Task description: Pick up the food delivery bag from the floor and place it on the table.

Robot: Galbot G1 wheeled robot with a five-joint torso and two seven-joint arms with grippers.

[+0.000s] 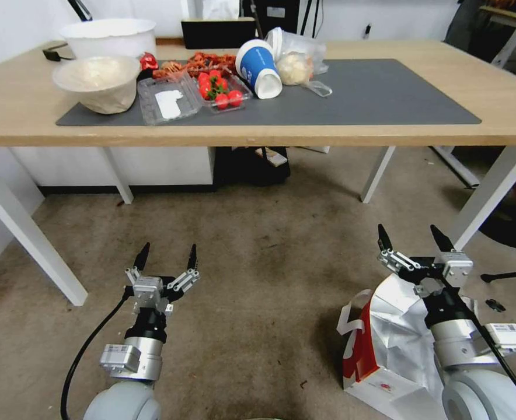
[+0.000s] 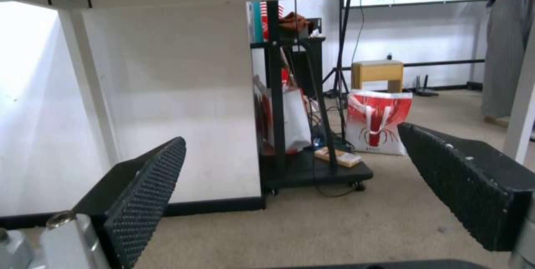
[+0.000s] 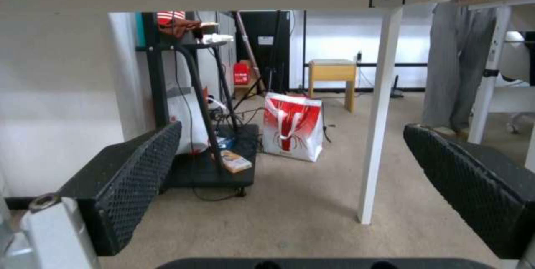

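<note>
white food delivery bag (image 1: 395,344) under wide-open right tool (image 1: 415,238).

- The table (image 1: 351,135) spans the view from 10 to 2 o'clock; its front edge overhangs the carpet ahead of both grippers.
- On the dark grey mat (image 1: 386,93), the 1 o'clock half lies bare.
- The 11 o'clock half is crowded: a pale bowl (image 1: 97,81), a clear tomato tray (image 1: 222,90) and a tipped blue-and-white cup (image 1: 259,67).
- White table legs (image 1: 30,233) stand at 9 and 3 o'clock; bare carpet (image 1: 258,280) lies between.
</note>
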